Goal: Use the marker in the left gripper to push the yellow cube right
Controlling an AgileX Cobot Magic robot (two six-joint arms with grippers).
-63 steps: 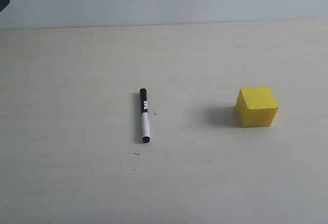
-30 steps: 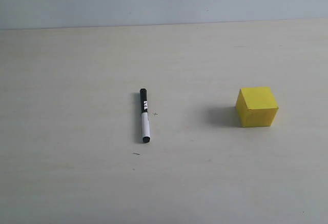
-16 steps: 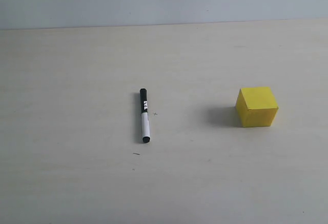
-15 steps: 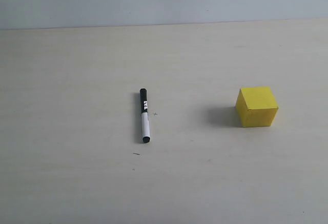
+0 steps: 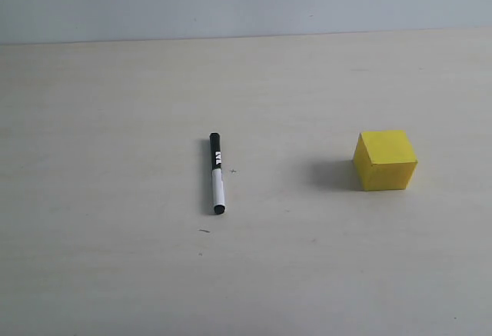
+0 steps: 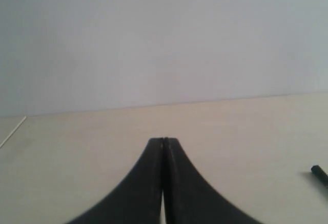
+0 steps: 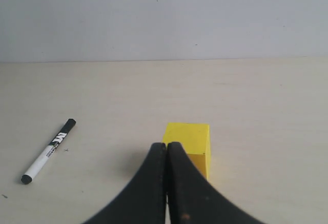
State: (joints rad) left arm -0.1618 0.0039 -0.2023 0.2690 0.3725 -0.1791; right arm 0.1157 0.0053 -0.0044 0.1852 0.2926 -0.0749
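The marker (image 5: 217, 173) lies loose on the pale worktop (image 5: 115, 259), a little left of the middle in the exterior view. Its black cap points toward the far wall (image 5: 246, 1) and its white barrel toward the near edge. Nothing is holding it.

The cube (image 5: 385, 160) sits well off to the marker's right with bare worktop between them. It rests flat and throws a soft shadow to its left.

The left end effector (image 6: 164, 142) has its two black fingers (image 6: 146, 188) pressed together, with only a hairline seam between them and nothing in the pinch. It hangs high over bare worktop. In the left wrist view only the marker's black tip (image 6: 319, 172) shows, off to one side and clear of the fingers.

The right end effector (image 7: 167, 146) is likewise pressed together and carries nothing. From its wrist camera the cube (image 7: 192, 139) sits just beyond the fingertips, which cover part of it; they do not touch. The marker (image 7: 48, 151) lies farther off to one side, well apart from this end effector.
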